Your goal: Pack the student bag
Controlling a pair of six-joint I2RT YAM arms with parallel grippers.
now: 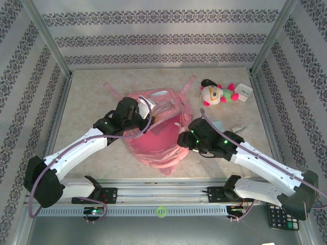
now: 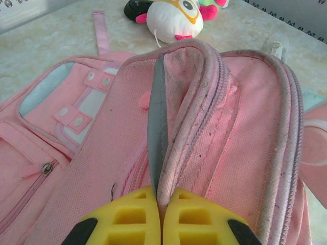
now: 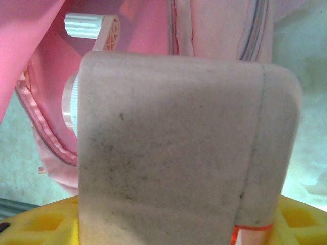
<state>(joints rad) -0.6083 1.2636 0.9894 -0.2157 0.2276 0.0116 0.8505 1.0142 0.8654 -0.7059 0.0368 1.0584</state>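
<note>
Holding: my left pincer [image 2: 161,206] is pinched tight on the rim of the bag [image 1: 153,145], which lies mid-table [image 1: 87,92].
Carrying: my right pincer [image 1: 185,139] grips a pale block [image 3: 179,143] at the bag's mouth.
Done: I see a white-capped item [image 3: 84,24] inside.
Left: I judge the block and plush toy [image 1: 217,93] are not yet packed.

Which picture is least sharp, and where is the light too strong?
Right wrist view: the pale block, close to the lens, looks soft, and the table beside it is washed out. Left wrist view: the student bag is sharp. Top view: even light.
</note>
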